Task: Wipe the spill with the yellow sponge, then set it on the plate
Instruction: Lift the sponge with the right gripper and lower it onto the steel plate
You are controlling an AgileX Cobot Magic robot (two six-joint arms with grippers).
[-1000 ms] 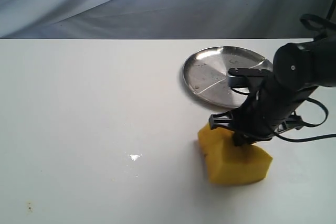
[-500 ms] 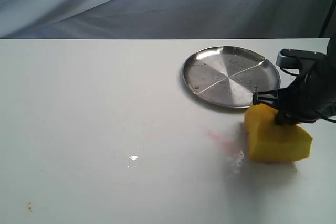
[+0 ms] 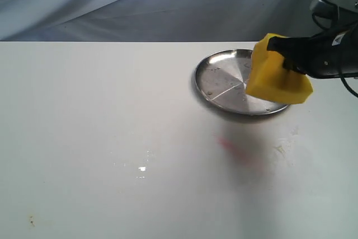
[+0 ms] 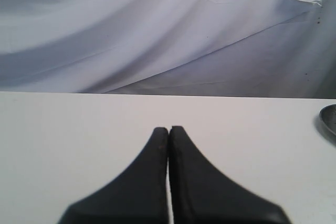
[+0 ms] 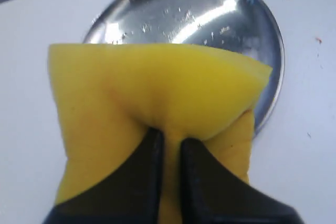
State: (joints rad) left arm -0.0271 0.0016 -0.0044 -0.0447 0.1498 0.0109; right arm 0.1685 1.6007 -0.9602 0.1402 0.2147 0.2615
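Your sponge has risen off the table and swung back in the last half second; it now hangs tilted in the air over the right side of the plate. Nearest you, a small wet glint lies on the white top, and beyond it a faint pink smear. Farther back the plate sits flat, droplets on its steel. Your right gripper is clamped on the sponge, pinching the foam into a fold. Your left gripper has its fingers pressed together on nothing, above bare table. Grey cloth hangs behind.
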